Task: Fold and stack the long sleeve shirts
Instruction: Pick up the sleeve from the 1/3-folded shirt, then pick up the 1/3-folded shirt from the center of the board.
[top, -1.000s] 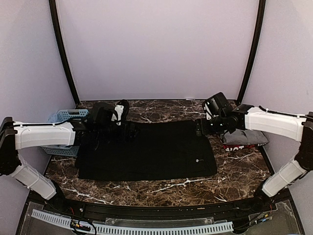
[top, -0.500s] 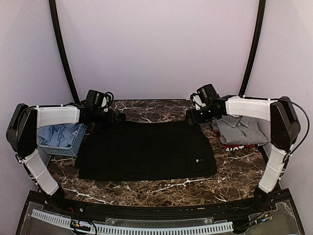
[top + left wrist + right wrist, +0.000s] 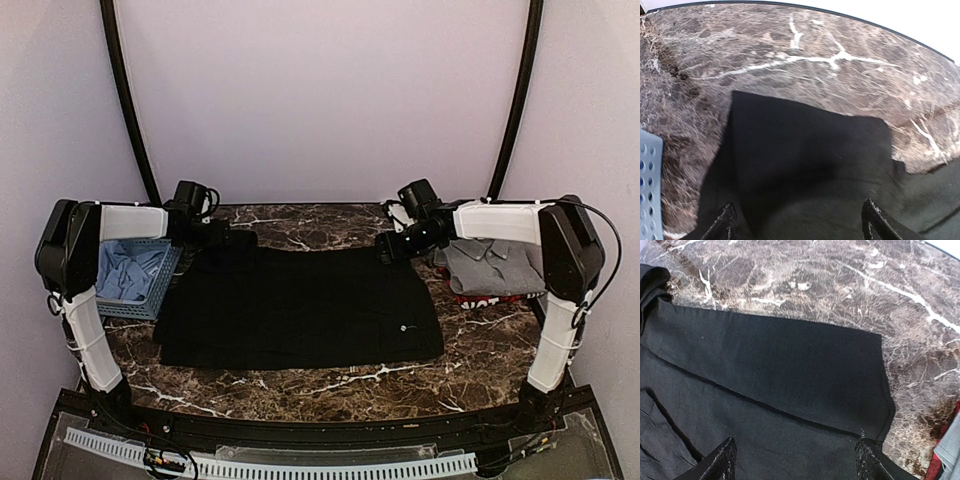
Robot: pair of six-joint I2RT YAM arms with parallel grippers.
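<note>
Compared with the view a second ago, both arms have come down toward the far corners of the cloth, uncovering more of the basket [image 3: 135, 310] and the grey shirt [image 3: 495, 262]. We see the black shirt [image 3: 300, 305] spread flat in the middle of the counter, with one small pale button [image 3: 404, 327] near its near right corner. The left end effector [image 3: 222, 238] hovers at the shirt's far left corner. Its wrist view shows its fingers [image 3: 725, 222] set wide apart over the dark cloth, gripping nothing. The right end effector [image 3: 388, 248] stands at the far right corner, with its fingers [image 3: 722, 460] likewise apart above the hem. The grey shirt lies folded at the right, on top of the red-edged shirt [image 3: 485, 298]. The light-blue basket sits left of the black shirt and holds pale blue cloth [image 3: 125, 270].
</note>
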